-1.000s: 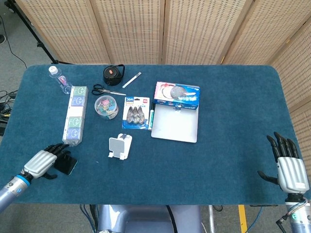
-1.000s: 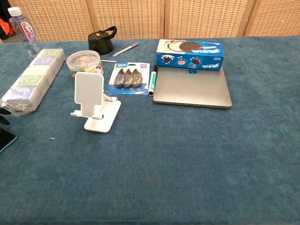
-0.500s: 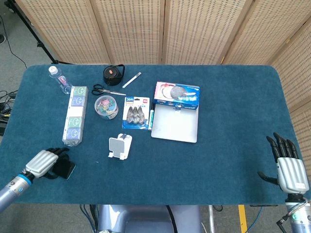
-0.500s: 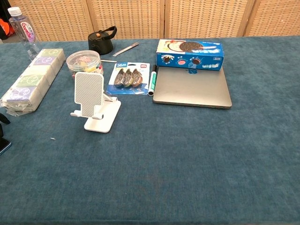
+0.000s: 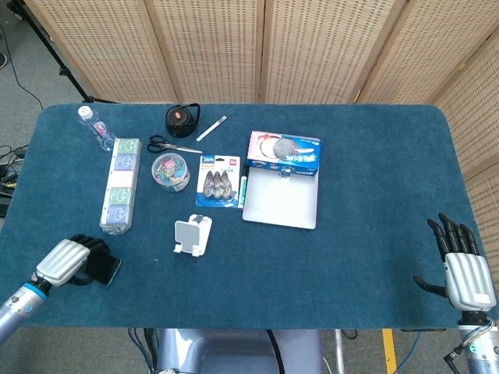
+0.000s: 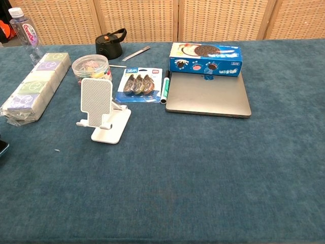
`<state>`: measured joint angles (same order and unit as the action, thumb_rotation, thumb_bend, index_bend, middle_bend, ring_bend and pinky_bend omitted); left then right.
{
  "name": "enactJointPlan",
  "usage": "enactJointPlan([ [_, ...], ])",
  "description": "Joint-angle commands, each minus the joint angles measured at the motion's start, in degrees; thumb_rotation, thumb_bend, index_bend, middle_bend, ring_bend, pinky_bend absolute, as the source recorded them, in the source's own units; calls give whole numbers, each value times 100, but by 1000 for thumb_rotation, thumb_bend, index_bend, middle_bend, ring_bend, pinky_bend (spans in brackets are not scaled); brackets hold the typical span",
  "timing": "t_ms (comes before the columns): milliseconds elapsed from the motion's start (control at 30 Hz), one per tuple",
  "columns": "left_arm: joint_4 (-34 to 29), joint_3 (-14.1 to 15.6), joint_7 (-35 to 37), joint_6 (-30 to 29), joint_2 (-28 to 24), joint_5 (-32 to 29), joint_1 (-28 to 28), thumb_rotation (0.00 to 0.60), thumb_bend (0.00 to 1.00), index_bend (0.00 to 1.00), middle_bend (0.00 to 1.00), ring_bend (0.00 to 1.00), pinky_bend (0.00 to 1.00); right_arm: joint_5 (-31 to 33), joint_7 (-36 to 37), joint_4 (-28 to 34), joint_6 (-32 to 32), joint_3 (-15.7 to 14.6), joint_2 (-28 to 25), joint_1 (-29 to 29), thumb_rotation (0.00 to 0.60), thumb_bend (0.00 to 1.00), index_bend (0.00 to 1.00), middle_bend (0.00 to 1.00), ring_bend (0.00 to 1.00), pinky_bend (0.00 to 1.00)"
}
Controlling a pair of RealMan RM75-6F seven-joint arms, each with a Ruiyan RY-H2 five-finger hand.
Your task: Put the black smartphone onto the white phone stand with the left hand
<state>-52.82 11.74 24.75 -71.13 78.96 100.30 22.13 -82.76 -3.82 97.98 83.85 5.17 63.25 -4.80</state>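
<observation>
The black smartphone (image 5: 107, 270) lies low at the table's front left, its left part covered by my left hand (image 5: 66, 261). The hand's dark fingers curl over the phone and grip it. In the chest view only a sliver of the phone (image 6: 2, 147) shows at the left edge, and the hand itself is out of frame. The white phone stand (image 5: 192, 235) (image 6: 101, 109) stands upright and bare to the right of the phone, well apart from it. My right hand (image 5: 465, 269) hovers above the front right corner, fingers straight and apart, holding nothing.
A long wrapped pack of tissues (image 5: 121, 185) lies just behind the left hand. Further back are a jar of clips (image 5: 170, 171), a blister pack (image 5: 218, 181), a green marker (image 5: 242, 187), a laptop (image 5: 282, 201), a blue cookie box (image 5: 284, 153), scissors, a bottle (image 5: 93, 126) and a black pouch (image 5: 182, 119).
My left hand has drawn back toward the front left edge with the phone under its fingers; in the chest view the phone has slid almost out of frame. The right hand has stayed still.
</observation>
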Motion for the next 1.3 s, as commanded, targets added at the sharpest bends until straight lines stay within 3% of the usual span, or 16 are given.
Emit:
enactJointPlan([
  [33,-62,-48,-167,-163,-71,28,-28,600,263,526,358,315,458,0,8,3,2,-2,-5,3,600,0,0,0,0,0],
  [133,-174,-195,-374,-539,-164,53,-39,600,257,526,358,315,455,2,34,6,11,2,-20,9,600,0,0,0,0,0],
  [267,-75,-559,-1008,-1519,-153,228,-53,600,245,526,358,316,454,15,49,16,2,11,-27,3,600,0,0,0,0,0],
  [400,558,-921,-1800,-2806,93,742,126,600,224,534,358,316,454,36,51,25,-22,17,-25,-8,600,0,0,0,0,0],
  [533,1270,-943,-2420,-3489,305,1513,686,600,203,535,358,316,454,30,93,38,-28,10,-45,-5,600,0,0,0,0,0],
  [767,1718,-755,-2957,-3448,590,2120,1432,600,166,535,358,316,454,59,190,70,-13,44,-95,0,600,0,0,0,0,0],
  [1000,1757,-646,-3108,-3200,762,2287,1956,600,159,535,358,316,454,130,288,34,-84,67,-126,-23,600,0,0,0,0,0],
  [1300,1811,-286,-3562,-2703,791,2775,2711,600,160,534,356,315,453,262,294,-26,-136,122,-108,-49,600,0,0,0,0,0],
])
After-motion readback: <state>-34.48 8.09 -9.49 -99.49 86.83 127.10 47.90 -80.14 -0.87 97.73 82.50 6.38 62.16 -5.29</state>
